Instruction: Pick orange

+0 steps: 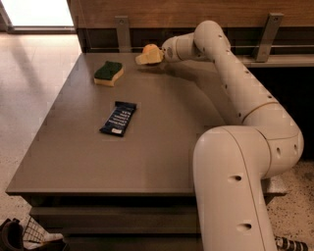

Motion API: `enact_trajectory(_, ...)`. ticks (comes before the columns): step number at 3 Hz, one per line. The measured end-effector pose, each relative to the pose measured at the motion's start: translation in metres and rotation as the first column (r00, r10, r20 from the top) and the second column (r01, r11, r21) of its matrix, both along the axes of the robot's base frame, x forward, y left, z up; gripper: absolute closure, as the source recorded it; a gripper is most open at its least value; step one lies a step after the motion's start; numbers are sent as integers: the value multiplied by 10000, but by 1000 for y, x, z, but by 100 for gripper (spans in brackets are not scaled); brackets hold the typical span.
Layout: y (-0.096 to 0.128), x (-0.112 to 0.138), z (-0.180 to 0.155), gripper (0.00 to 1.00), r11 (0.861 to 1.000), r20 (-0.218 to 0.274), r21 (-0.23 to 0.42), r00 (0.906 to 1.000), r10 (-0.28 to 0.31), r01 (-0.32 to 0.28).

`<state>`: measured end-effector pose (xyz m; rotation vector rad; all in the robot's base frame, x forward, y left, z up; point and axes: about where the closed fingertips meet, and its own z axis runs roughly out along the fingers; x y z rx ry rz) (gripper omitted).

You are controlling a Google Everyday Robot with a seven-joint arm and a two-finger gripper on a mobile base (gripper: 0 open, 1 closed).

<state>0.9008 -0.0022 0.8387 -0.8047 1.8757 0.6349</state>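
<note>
**Closing on the orange near the far edge of the table**

The gripper [145, 58] is to the right of the sponge [108, 72], close to the far edge of the table [162, 147]. It is closing on the orange [150, 49]. A dark snack bar [118, 118] lies nearer the camera than the sponge, well apart from it. Beyond the sponge rises a wooden wall [147, 7]. To its left is pale speckled floor [29, 88].

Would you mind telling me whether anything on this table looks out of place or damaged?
Nothing stands out. The sponge and the dark packet lie flat on the table, and the hand is at the orange near the far edge.
</note>
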Motion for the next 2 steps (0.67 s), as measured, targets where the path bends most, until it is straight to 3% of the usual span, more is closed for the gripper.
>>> enact_trajectory(2, 6, 1, -4, 64, 10000, -47, 5, 10000, 69, -69)
